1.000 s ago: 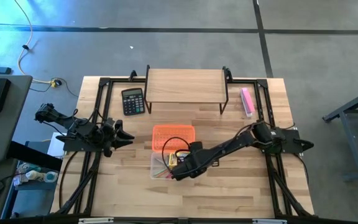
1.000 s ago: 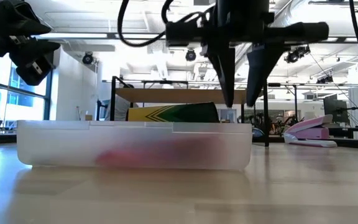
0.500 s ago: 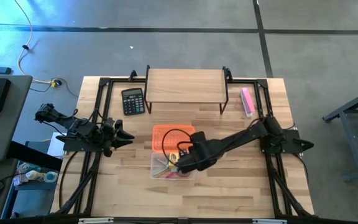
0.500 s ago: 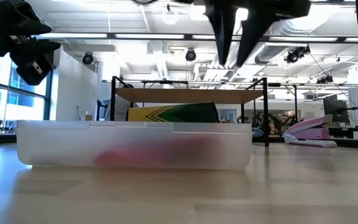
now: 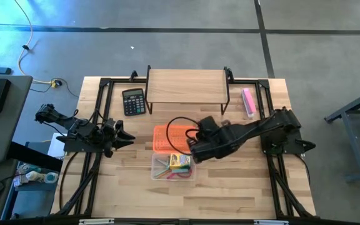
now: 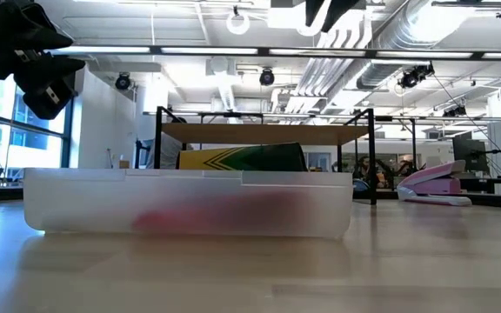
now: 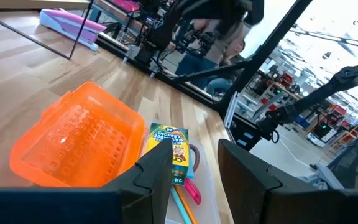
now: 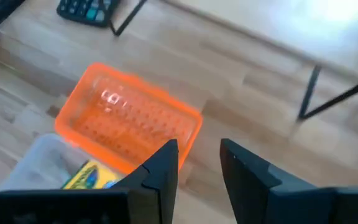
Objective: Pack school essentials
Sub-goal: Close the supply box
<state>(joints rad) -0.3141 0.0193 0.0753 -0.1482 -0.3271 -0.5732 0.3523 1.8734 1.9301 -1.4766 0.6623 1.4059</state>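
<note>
Risen and moved toward the back of the table, the right pincer (image 5: 191, 150) now hangs above the far part of the orange lid (image 5: 170, 136), whereas a second ago it was low over the clear plastic box (image 5: 157, 169); in the low view only its fingertips (image 6: 324, 10) show at the upper edge, where earlier they reached down to the box rim. Its fingers (image 8: 162, 163) stand slightly apart with nothing between them. The yellow-green crayon box (image 5: 180, 161) lies in the clear plastic box at its right end, on top of the other stationery: thin green and orange pencils (image 5: 162, 166) slant across the left part, and the red-handled scissors (image 5: 181, 173) show beside the crayon box toward the front wall. From the left wrist the crayon box (image 7: 168, 151) sits just beside the orange lid (image 7: 76, 144), with a pink-red handle (image 7: 191, 190) below it. The left pincer (image 5: 125, 134) waits at the left side of the worktop (image 5: 230, 187), well apart from the box, its fingers (image 7: 160, 168) parted and holding nothing. A black calculator (image 5: 133, 101) lies beside the wooden riser shelf (image 5: 186, 85) at the back, and a pale pink oblong block (image 5: 248, 102) rests to the right of that shelf
</note>
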